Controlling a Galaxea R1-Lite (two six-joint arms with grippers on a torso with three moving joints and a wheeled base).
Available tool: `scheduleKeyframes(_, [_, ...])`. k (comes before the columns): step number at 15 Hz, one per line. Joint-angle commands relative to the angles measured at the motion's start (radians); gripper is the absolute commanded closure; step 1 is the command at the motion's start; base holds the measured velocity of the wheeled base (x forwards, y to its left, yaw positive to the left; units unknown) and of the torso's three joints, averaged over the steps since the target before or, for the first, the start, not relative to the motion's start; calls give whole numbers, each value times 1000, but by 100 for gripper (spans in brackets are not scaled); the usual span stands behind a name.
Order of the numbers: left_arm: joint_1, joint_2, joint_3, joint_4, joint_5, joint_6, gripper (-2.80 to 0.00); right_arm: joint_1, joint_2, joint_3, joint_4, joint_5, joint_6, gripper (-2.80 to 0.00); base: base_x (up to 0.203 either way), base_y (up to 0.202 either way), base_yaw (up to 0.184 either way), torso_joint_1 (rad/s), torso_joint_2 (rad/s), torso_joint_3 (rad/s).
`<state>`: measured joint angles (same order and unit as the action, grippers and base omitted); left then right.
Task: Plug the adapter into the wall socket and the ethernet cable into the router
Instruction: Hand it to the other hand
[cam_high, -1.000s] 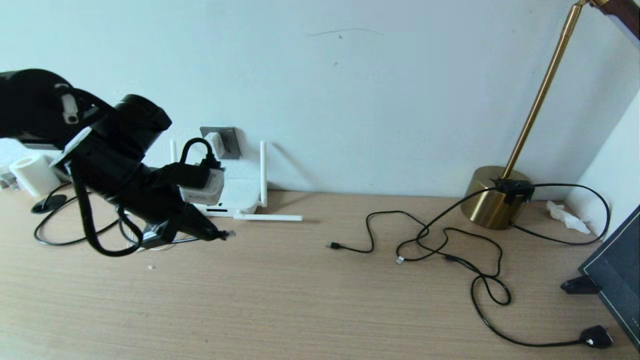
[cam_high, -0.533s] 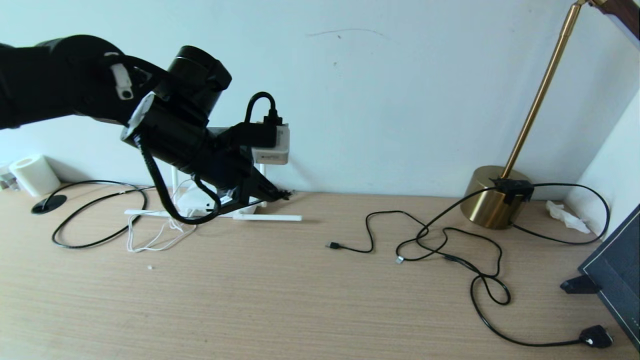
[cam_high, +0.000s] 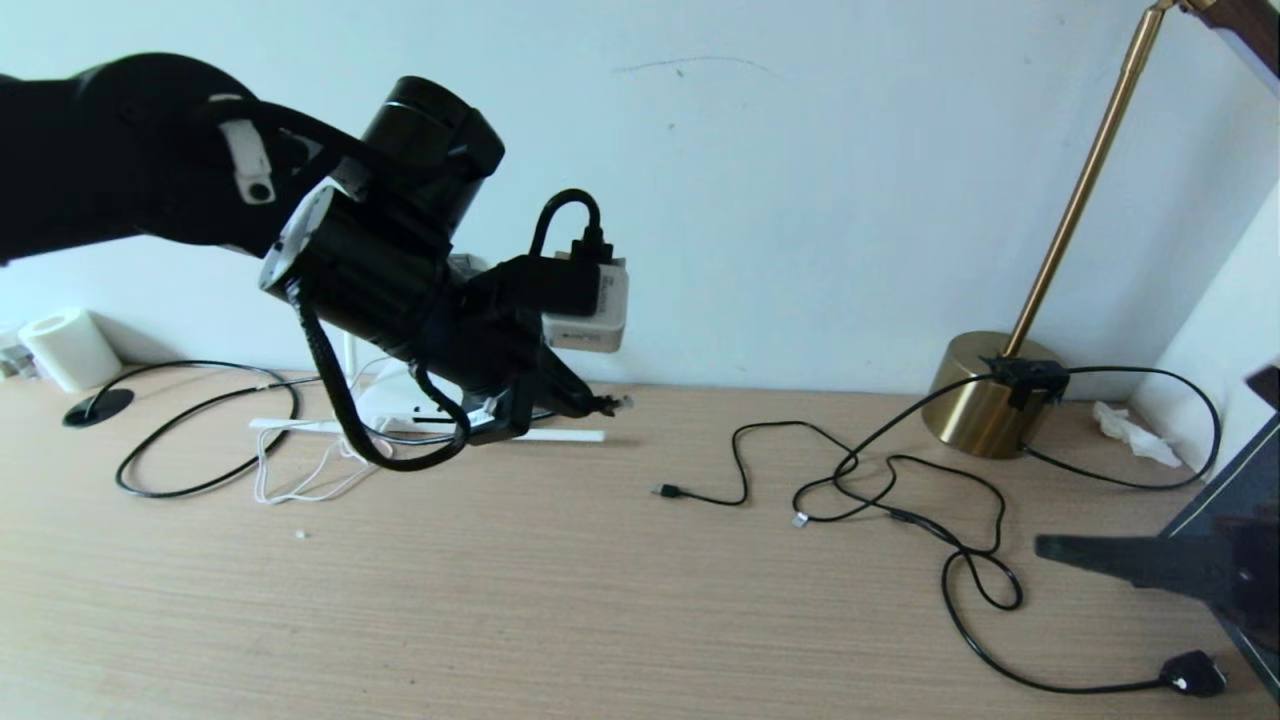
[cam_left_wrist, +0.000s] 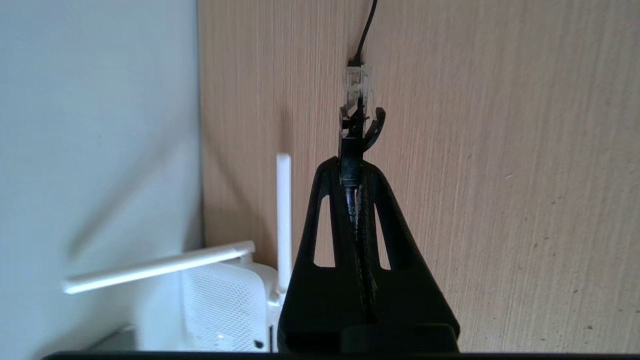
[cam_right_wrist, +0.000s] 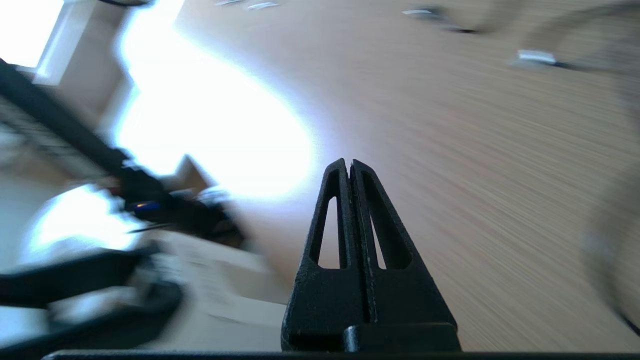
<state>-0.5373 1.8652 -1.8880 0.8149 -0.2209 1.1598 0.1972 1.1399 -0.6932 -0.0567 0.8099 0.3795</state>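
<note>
Here, left end effector clamped on ethernet cable plug — no legible writing — right end effector closed, empty.

No legible text, labels or nos. on anything in view.

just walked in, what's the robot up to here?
The left tool is shut on the ethernet cable just behind its clear plug, held above the wooden desk beside the router; it is not plugged in. The right tool, shut and empty, shows at the head view's right edge. The wall socket is hidden.
</note>
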Motion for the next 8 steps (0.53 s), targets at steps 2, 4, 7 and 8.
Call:
scheduleKeyframes(2, [-89,-72,2,3,42,4,0,136,227,-144,-97,44,190,0,0,0,0,0,0,0])
scheduleKeyframes(4, [-111,-104,17,3,62,3,0,212,252,-182,-188,53,288,0,0,0,0,0,0,0])
scheduleKeyframes(7, [-126,-139,49,-33,81,3,0,303,299,-216,-253,-17,337,0,0,0,0,0,0,0])
scheduleKeyframes(8, [-128,-154,59,-40,81,2,0,341,331,-237,-261,-77,338,-280,0,0,0,0,0,0])
